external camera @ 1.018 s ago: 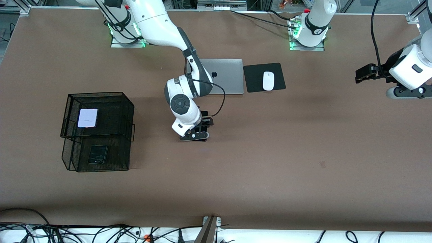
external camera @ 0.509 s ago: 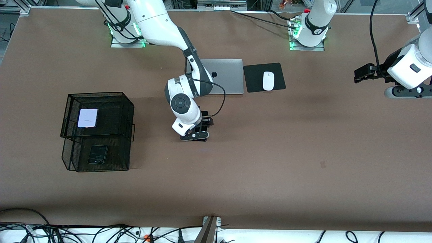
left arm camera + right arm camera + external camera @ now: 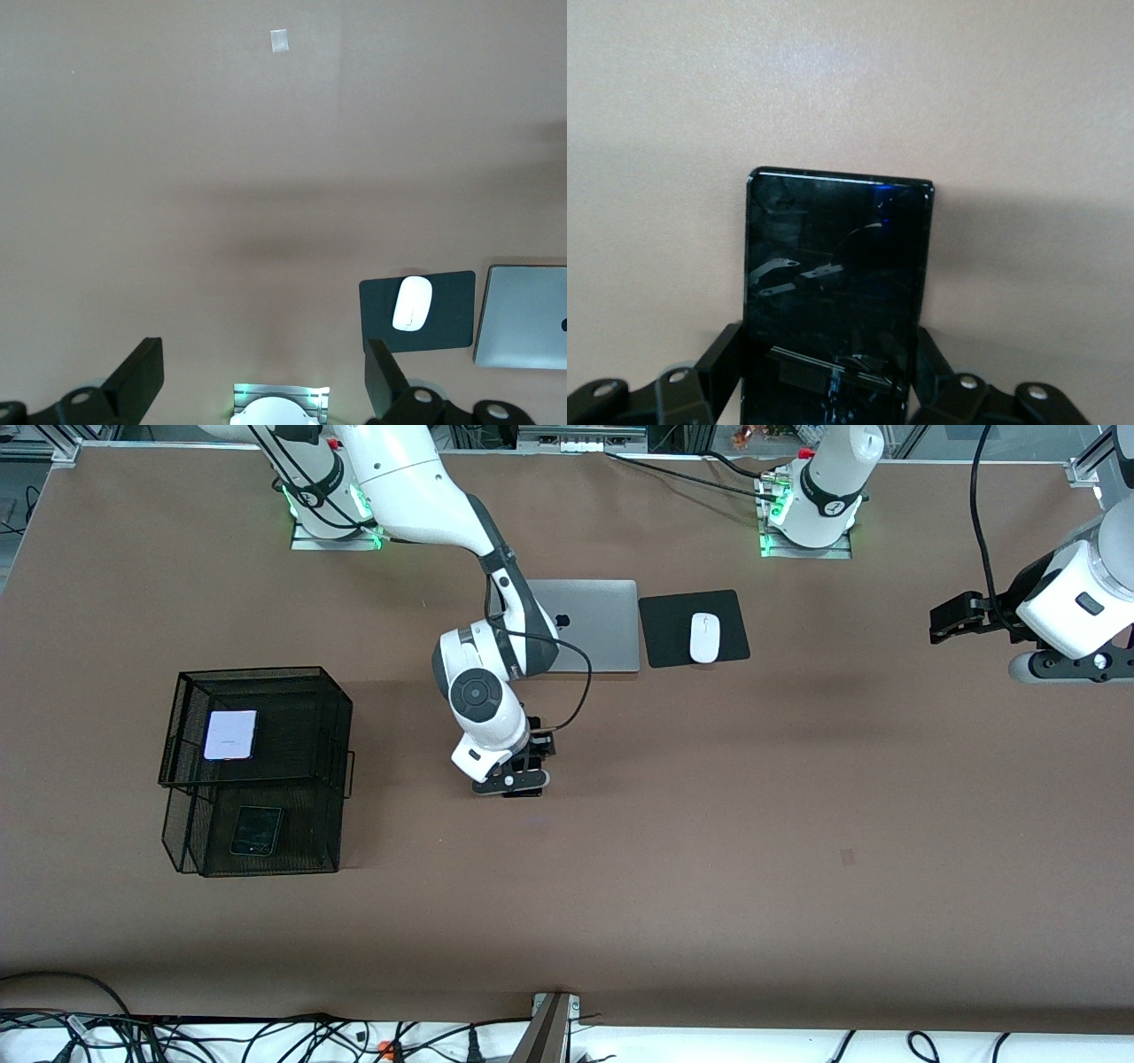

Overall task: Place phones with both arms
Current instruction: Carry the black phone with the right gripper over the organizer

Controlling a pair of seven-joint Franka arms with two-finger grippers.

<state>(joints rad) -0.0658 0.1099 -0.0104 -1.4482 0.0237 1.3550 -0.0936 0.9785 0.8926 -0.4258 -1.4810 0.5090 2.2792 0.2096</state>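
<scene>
R claw (image 3: 828, 372) clamped on long black phone (image 3: 837, 292) low over worktop (image 3: 709, 824); lift level w/ firm grip. L claw (image 3: 264, 376) apart, waiting.

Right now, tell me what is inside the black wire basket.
The wire basket has two levels. A pale phone lies on the upper one and a small black phone on the lower one. The upper level covers part of the lower, so anything there stays hidden.
</scene>
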